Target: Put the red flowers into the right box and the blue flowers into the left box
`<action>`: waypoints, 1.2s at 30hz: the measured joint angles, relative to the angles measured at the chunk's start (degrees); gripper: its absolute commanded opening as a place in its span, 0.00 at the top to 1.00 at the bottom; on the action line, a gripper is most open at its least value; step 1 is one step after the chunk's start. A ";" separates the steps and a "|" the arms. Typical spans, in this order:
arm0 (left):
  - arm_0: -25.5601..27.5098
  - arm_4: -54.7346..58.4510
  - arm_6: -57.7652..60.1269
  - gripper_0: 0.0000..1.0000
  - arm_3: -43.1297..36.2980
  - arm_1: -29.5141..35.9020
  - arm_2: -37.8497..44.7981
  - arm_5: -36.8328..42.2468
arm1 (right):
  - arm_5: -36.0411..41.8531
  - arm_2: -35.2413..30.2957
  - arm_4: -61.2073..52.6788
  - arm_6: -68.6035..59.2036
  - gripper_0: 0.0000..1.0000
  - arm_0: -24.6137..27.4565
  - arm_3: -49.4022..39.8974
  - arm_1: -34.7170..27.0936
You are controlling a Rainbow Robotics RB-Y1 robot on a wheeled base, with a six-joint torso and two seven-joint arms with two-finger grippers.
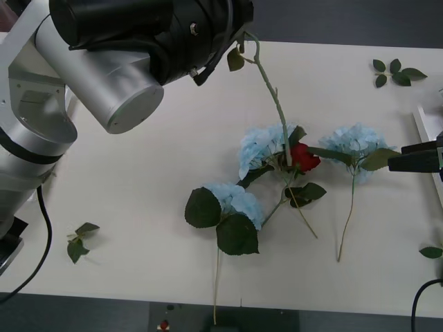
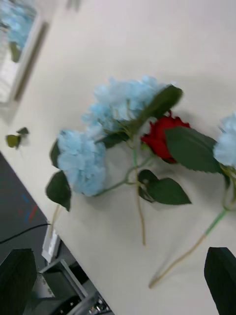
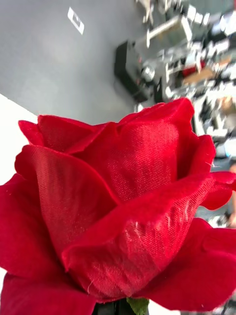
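Loose leaf sprigs [image 1: 396, 71] lie at two o'clock on the surface [image 1: 138, 207]. Three blue flowers [image 1: 259, 147] ring a red rose [image 1: 304, 158] at centre. Left jaws clamp a deep-red rose [image 3: 118, 206] held aloft; the right gripper [image 2: 120, 278], jaws apart, hovers at three o'clock.

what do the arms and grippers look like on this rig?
The left arm is silver-grey and cylindrical with black bands and a bulky glossy black wrist section, and a black cable hangs beside it. The right gripper has flat black fingers; from the front it shows as a dark bar at the table's right edge.
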 measured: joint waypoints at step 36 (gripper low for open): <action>0.00 -18.62 16.77 1.00 0.13 -4.59 -6.47 0.00 | -9.69 13.47 -13.73 -13.42 0.00 -14.27 4.20 2.61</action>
